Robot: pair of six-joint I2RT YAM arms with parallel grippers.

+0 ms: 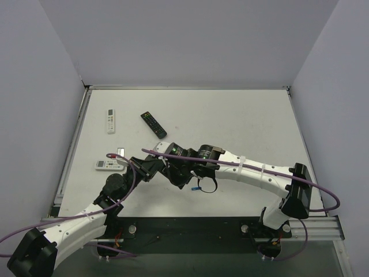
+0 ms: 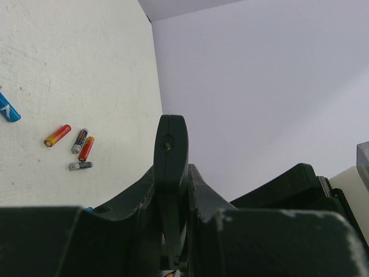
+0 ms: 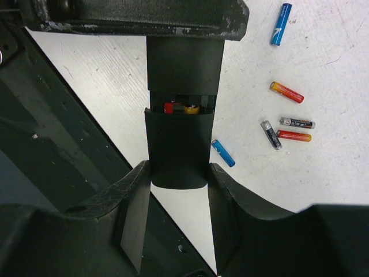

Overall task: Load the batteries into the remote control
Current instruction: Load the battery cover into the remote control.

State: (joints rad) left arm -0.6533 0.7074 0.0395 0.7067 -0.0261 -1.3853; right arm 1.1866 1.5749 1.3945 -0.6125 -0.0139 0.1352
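While your two arms meet over the table (image 1: 248, 115), a little left of its middle and toward its near edge, the remote control (image 3: 184, 63) is held between them; you have it at both ends. Your left fingers (image 2: 135, 199) are closed tight on one end; in the left wrist view the remote stands edge-on between them as a thin black blade. Your right fingers (image 3: 130, 193) are set narrow at the other end, one against each long side, where the back cover (image 3: 176, 150) lies on the body. The cover is not fully home; a gap is open between its upper edge and the rest of the body, and red and yellow battery ends show inside it; how many sit in there you cannot tell.

Six loose batteries (image 3: 286, 92) lie on the table just beside the remote: two blue, two red-orange, two dark; three of them lie close together, the others a little apart.

Toward the left edge lie two white remotes (image 1: 110, 121); between them and the table's middle lies a black remote with coloured buttons (image 1: 153, 124), well apart from your fingers.
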